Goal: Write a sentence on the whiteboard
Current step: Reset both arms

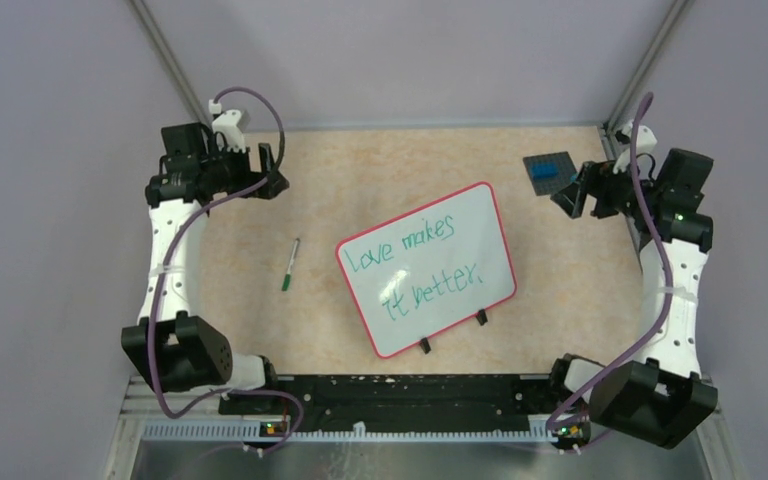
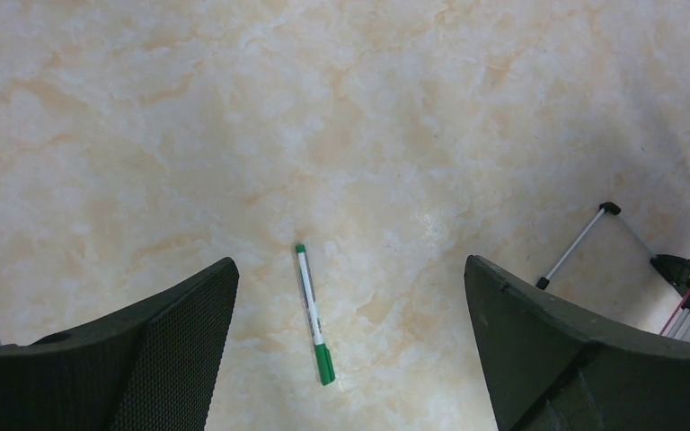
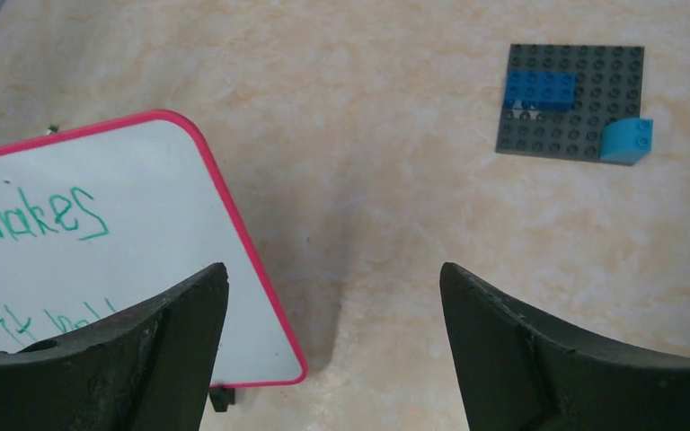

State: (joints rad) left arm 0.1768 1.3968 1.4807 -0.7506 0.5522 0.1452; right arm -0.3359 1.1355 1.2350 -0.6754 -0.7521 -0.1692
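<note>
The left arm [image 1: 168, 262] and right arm [image 1: 672, 275] share white curved links, boxy black joints, looping purple cables [image 1: 252, 91] and broad matte-black fingers [image 2: 144, 359].

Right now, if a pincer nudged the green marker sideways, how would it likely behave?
The green marker is a slim round barrel lying flat on the smooth tabletop, so it would probably roll rather than slide. It looks thin and light, likely stiff. Gripped near one end, it might pivot or slip.
</note>
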